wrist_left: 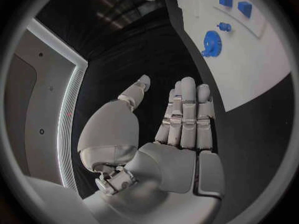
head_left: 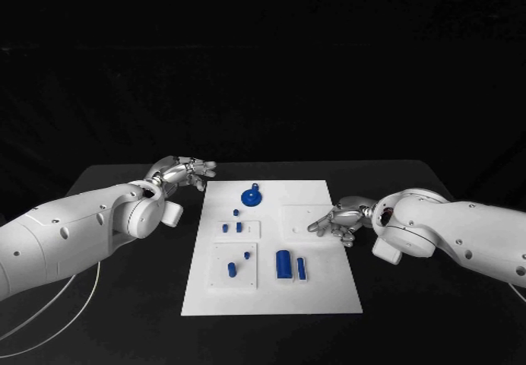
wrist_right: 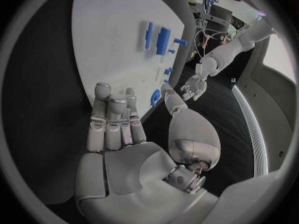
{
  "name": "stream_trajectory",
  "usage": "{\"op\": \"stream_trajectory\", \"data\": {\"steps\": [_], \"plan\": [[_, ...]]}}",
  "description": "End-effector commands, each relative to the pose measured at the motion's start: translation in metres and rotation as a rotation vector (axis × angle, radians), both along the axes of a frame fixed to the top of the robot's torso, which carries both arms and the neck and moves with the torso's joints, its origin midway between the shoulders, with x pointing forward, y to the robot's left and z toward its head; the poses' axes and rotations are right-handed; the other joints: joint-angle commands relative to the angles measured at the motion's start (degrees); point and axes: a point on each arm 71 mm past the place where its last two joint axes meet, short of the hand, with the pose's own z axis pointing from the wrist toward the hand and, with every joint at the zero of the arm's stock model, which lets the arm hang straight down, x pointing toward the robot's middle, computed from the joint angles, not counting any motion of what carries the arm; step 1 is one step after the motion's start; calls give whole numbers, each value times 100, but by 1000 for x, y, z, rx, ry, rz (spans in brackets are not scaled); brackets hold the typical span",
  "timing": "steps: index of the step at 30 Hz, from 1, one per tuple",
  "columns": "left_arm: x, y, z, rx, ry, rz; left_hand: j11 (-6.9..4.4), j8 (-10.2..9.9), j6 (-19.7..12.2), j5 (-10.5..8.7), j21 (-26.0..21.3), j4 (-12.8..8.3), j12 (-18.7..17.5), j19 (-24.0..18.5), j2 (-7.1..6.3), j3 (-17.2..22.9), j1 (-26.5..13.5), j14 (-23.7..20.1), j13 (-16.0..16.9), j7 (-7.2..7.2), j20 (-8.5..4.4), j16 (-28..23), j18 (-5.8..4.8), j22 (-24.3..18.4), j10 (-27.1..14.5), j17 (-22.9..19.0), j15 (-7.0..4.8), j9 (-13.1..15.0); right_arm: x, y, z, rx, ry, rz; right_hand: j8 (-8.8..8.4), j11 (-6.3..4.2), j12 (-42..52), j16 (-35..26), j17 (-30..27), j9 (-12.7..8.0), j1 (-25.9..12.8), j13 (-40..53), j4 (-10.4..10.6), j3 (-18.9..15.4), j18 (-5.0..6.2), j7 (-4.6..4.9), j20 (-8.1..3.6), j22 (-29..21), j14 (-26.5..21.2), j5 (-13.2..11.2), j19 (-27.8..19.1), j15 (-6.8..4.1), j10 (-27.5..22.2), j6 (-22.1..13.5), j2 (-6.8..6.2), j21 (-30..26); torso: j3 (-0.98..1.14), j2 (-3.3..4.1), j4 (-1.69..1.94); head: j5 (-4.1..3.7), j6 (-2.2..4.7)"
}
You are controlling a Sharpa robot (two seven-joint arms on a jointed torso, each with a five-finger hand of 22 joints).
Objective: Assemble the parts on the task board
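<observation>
From my seat I see the task board (head_left: 329,296) lying lengthwise in the middle of the black table (head_left: 438,304). On it, a round blue gear-like part (head_left: 252,198) sits toward twelve o'clock, two small blue pieces (head_left: 231,226) lie near the centre, and a short peg (head_left: 232,268) rests at about seven o'clock from the centre. A thicker blue block (head_left: 283,264) with a slim bar (head_left: 300,267) just beside it lies at about six. The smallest pieces are too tiny for me to tell their shapes.

The left hand (head_left: 182,173) hovers off the board's ten o'clock corner; its wrist view shows the fingers (wrist_left: 187,109) straight and side by side, thumb apart, holding nothing. The right hand (head_left: 342,220) hangs over the board's three o'clock edge, fingers (wrist_right: 115,119) extended together, seemingly empty, though the head view hides its palm.
</observation>
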Motion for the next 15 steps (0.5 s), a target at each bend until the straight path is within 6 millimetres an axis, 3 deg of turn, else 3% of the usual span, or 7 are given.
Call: {"op": "stream_trajectory", "data": {"steps": [1, 7, 9, 12, 13, 14, 15], "plan": [[2, 1, 5, -15, -17, 3, 66, 20, -37, 32, -94, -20, -13, -139, 25, -63, -63, -143, 9, -15, 20, -124, 71, -12, 2, -45, 22, 7, 19, -2, 21, 237, -129, -35, -23, 19, -36, -52, -24, 11, 103, -24, 6, -36, 74, 114, 14, -22, -8, 99, -57, 41, -36, -137, 43, -50, 3, -70, 5, -4, 159], [5, 3, 13, -18, -27, 13, 121, 36, -17, 40, -356, -87, -13, -394, 78, -75, -68, -392, 11, -24, 103, -577, -15, -79, -10, -251, 104, 12, 48, -15, 32, 409, -227, -90, -1, 71, -294, -472, -233, 42, 321, -221, -3, -114, 31, 157, 186, -134, -310, 303, -430, 109, -322, -155, 253, -356, -1, -164, 17, -2, 313], [7, 3, 15, -23, -29, 16, 155, 44, -6, 47, -546, -119, -14, -611, 97, -47, -64, -646, 11, -30, 190, -943, -77, -141, -16, -412, 207, 16, 57, -19, 34, 443, -258, -113, 1, 110, -452, -697, -351, 49, 407, -358, 1, -135, -6, 192, 273, -207, -452, 334, -626, 153, -444, -174, 296, -530, 7, -185, 16, 5, 382], [9, 1, 19, -29, -34, 24, 187, 48, -12, 52, -805, -166, -28, -923, 116, -4, -48, -878, -4, -27, 375, -1452, -129, -216, -72, -611, 412, 22, 70, -25, 36, 491, -305, -153, -22, 245, -974, -1312, -666, 52, 618, -804, 16, -140, -148, 295, 484, -396, -970, 468, -1268, 348, -837, -268, 368, -1014, 21, -212, 20, 19, 454], [10, 2, 19, -34, -34, 29, 228, 41, -28, 55, -916, -186, -44, -1078, 123, 14, -39, -1049, -39, -19, 469, -1675, -145, -245, -171, -688, 513, 20, 74, -25, 37, 512, -313, -166, -37, 316, -1271, -1583, -813, 49, 794, -1094, 42, -125, -211, 344, 569, -471, -1215, 487, -1583, 479, -1003, -327, 401, -1223, 28, -220, 24, 22, 469], [10, 1, 19, -40, -33, 34, 249, 38, -36, 57, -961, -195, -47, -1141, 126, 22, -33, -1111, -61, -16, 508, -1756, -150, -257, -225, -715, 555, 20, 78, -26, 37, 535, -320, -173, -37, 316, -1271, -1583, -813, 49, 794, -1094, 42, -125, -211, 344, 569, -471, -1215, 487, -1583, 479, -1003, -327, 401, -1223, 35, -226, 23, 24, 480], [11, 1, 19, -45, -31, 37, 249, 38, -36, 57, -961, -195, -47, -1141, 126, 22, -33, -1111, -61, -16, 508, -1756, -150, -257, -225, -715, 555, 20, 81, -26, 37, 550, -327, -176, -50, 367, -1515, -1786, -928, 42, 816, -1338, -12, -132, -269, 395, 635, -532, -1387, 496, -1821, 607, -1093, -369, 415, -1381, 39, -235, 25, 23, 506]]}}
